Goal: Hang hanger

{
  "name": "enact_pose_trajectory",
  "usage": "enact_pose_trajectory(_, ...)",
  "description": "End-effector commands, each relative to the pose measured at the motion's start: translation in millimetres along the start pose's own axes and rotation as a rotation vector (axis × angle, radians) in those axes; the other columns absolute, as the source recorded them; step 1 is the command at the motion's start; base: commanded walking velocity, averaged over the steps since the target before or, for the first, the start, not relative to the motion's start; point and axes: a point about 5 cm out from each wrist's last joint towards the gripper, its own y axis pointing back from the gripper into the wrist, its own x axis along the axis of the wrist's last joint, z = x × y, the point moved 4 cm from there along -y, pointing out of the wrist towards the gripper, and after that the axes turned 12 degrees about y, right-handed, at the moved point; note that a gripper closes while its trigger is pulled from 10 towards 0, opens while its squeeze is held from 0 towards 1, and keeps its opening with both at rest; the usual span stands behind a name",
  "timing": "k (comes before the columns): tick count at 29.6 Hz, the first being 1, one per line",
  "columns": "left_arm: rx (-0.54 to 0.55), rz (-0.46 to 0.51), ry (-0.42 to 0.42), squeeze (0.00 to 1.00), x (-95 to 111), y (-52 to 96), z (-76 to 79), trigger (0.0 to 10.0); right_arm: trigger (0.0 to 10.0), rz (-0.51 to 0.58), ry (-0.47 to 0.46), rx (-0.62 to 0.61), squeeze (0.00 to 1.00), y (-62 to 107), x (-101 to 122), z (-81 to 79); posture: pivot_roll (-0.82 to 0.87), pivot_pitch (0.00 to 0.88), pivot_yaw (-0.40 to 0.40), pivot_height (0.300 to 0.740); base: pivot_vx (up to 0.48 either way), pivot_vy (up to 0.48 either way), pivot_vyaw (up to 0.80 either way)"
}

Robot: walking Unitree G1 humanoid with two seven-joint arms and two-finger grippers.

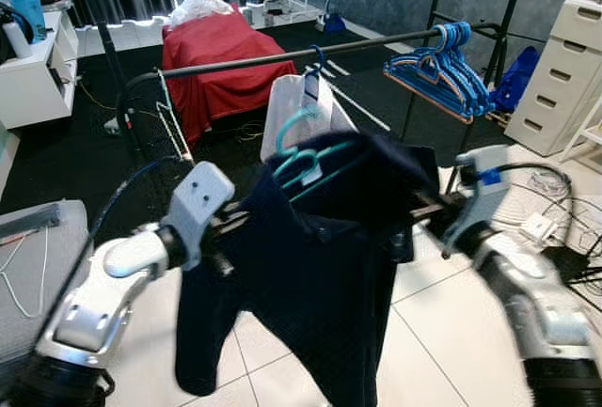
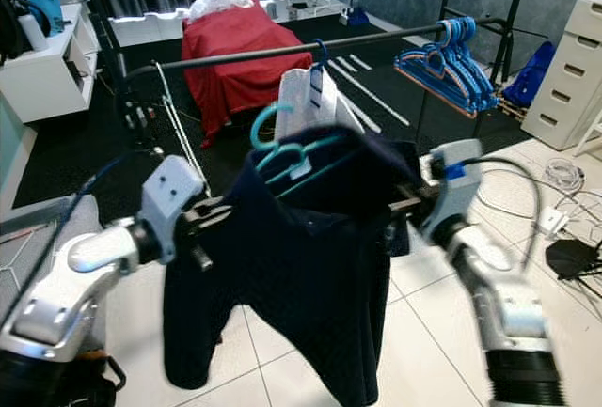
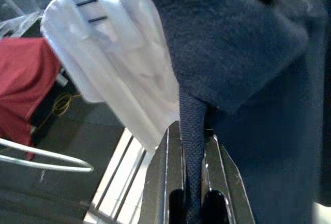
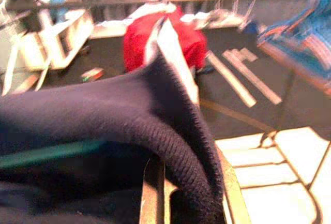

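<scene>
White floor tiles (image 1: 442, 332) fill the lower part of the left eye view, giving way to dark carpet further back, where a black clothes rail (image 1: 282, 54) crosses the upper middle of the frame. A white shirt (image 1: 301, 111) hangs from it at centre, a bunch of blue hangers (image 1: 442, 73) at upper right, and a red-covered piece of furniture (image 1: 221, 64) stands behind. At centre frame a navy garment (image 1: 329, 266) hangs on a teal hanger (image 1: 301, 158), below and in front of the rail, its hook not on the bar. The left gripper (image 1: 226, 228) meets the garment's shoulder at centre left, the right gripper (image 1: 423, 208) at centre right; cloth hides both sets of fingertips.

The right eye view shows the same layout, with white drawers (image 2: 569, 69) cut off at the right edge.

In the left wrist view, the two black fingers (image 3: 160, 182) are pinched tight on a fold of the navy knit at lower centre, the white shirt above left.

The right wrist view is blurred; navy fabric drapes over the fingers (image 4: 152, 193), which appear clamped on it, a strip of teal hanger at lower left.
</scene>
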Motion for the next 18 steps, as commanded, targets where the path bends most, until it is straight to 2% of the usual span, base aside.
enact_pose_trajectory(1, 0.047, -0.002, -0.015, 0.00, 1.8, 11.7, -14.3, 10.0, 0.0, 0.000, 0.010, -0.110, 0.00, 5.6, 3.6, 23.7, -0.06, 0.000, 0.026, 0.740, 0.000, 0.000, 0.00)
enact_pose_trajectory(3, -0.042, 0.100, 0.008, 0.00, 21.5, 22.5, -6.7, 10.0, 0.0, -0.023, 0.014, -0.244, 0.00, 9.9, 3.3, 51.7, -0.06, 0.000, 0.020, 0.740, 0.000, 0.000, 0.00)
enact_pose_trajectory(4, -0.042, 0.100, 0.008, 0.00, 21.5, 22.5, -6.7, 10.0, 0.0, -0.023, 0.014, -0.244, 0.00, 9.9, 3.3, 51.7, -0.06, 0.000, 0.020, 0.740, 0.000, 0.000, 0.00)
enact_pose_trajectory(6, -0.110, 0.150, 0.004, 0.00, 31.8, 31.7, -1.2, 10.0, 0.0, -0.027, 0.003, -0.329, 0.00, 14.1, 3.9, 68.4, -0.06, 0.000, 0.018, 0.740, 0.000, 0.000, 0.00)
enact_pose_trajectory(10, -0.142, 0.139, -0.007, 0.00, 29.4, 37.4, -1.0, 10.0, 0.0, -0.030, -0.011, -0.362, 0.00, 16.8, 3.4, 75.2, -0.06, 0.000, 0.016, 0.740, 0.000, 0.000, 0.00)
enact_pose_trajectory(13, -0.194, 0.082, -0.034, 0.00, 19.1, 44.7, 1.3, 10.0, 0.0, -0.037, -0.021, -0.402, 0.00, 20.3, 2.2, 82.4, -0.06, 0.000, 0.016, 0.740, 0.000, 0.000, 0.00)
enact_pose_trajectory(15, -0.284, 0.058, -0.044, 0.00, 15.1, 49.0, 11.3, 10.0, 0.0, -0.056, -0.056, -0.433, 0.00, 22.6, -3.2, 87.8, -0.07, 0.000, 0.016, 0.740, 0.000, 0.000, 0.00)
enact_pose_trajectory(18, -0.317, 0.079, -0.036, 0.00, 18.2, 49.3, 15.7, 10.0, 0.1, -0.067, -0.071, -0.435, 0.00, 22.1, -6.2, 87.4, -0.07, 0.000, 0.015, 0.740, 0.000, 0.000, 0.00)
